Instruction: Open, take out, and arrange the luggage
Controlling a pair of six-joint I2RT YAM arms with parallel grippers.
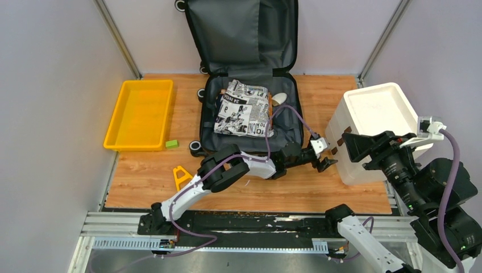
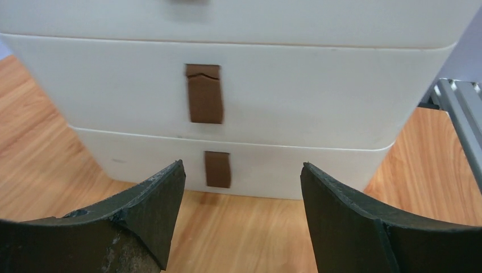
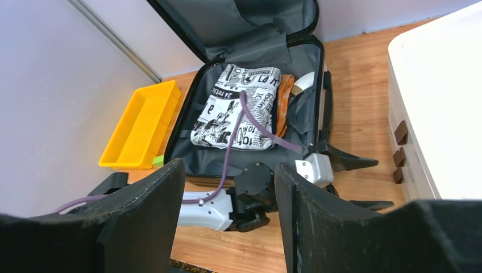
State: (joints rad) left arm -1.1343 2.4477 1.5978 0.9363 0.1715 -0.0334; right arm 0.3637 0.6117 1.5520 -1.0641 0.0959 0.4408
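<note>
**Luggage open at 12 o'clock, both hands empty**

- Top view: the luggage [image 1: 245,40] sits at 12 o'clock on the wooden worktop [image 1: 284,190]. It is unzipped, with the lid propped upright against the back wall and the grey lining showing. The base lies flat on the wood.
- In the base lies a newspaper-print cloth bundle [image 1: 244,109], filling most of the compartment. A small white object [image 1: 278,99] sits at the bundle's 2 o'clock. The right wrist view shows an orange strip [image 3: 284,94] along the bundle's right edge.
- A yellow tray [image 1: 139,114] is at 9 o'clock, well apart from the luggage. A small green block [image 1: 171,144] sits just beside the tray's near right corner. A yellow triangular piece [image 1: 181,175] lies at 7 o'clock, close to the left arm.
- A white bin [image 1: 375,108], stacked in tiers, stands at 3 o'clock. Brown tabs [image 2: 204,101] are visible on its side.
- The left hand [image 2: 241,176] is low over the wood and faces the bin's side, close to it but not touching. Its jaws are spread with nothing between them.
- The right hand [image 3: 227,170] is raised at 3 o'clock and looks across towards the luggage. Its jaws are parted and it grips nothing.
</note>
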